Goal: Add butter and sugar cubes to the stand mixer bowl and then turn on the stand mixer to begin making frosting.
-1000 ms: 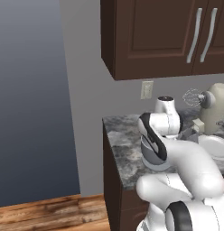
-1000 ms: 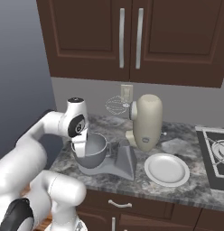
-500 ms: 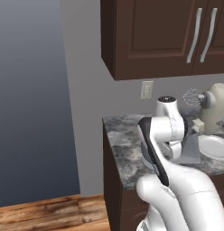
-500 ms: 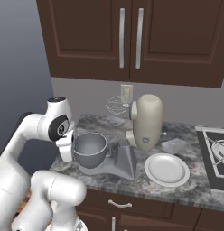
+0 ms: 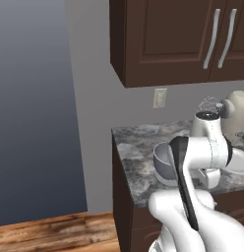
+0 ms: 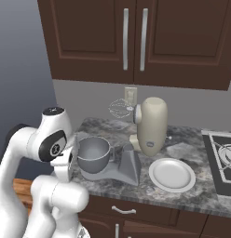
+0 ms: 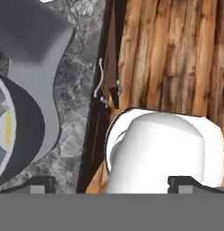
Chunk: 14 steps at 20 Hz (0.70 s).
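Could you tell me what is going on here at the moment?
A white robot arm is working at a kitchen counter on a frosting job. Its tool is open and empty, beside the metal bowl that sits on the stand mixer base. In the hand view something yellow, probably the butter, lies inside the bowl. A white plate sits to the right, bare.

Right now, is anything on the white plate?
No, the white plate on the counter beside the mixer is bare in the right base view.
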### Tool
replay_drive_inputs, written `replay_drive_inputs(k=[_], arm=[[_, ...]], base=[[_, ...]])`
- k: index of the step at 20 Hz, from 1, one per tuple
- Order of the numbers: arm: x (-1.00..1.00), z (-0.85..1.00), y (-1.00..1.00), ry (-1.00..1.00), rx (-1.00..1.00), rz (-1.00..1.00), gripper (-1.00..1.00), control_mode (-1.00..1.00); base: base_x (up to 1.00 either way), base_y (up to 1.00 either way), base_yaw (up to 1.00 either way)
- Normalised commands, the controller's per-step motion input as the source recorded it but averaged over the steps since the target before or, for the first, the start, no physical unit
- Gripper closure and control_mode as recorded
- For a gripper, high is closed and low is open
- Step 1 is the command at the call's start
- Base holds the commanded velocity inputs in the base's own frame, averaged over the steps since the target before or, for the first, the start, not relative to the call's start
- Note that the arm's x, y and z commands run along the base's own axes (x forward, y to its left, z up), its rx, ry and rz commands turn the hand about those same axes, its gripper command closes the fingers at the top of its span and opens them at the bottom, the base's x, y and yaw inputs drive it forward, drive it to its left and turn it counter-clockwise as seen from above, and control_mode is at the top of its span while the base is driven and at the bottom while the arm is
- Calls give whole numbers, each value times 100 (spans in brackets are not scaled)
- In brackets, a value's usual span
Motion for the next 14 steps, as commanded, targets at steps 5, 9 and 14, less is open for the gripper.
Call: replay_drive_inputs(k=[5, 9, 14], arm=[[-67, -1, -48, -11, 2, -13, -100, -100], [-67, -19, -62, -15, 3, -15, -100, -100], [-69, -32, -53, -24, 1, -14, -100, -100]], base=[[0, 0, 0], [0, 0, 0], [0, 0, 0]])
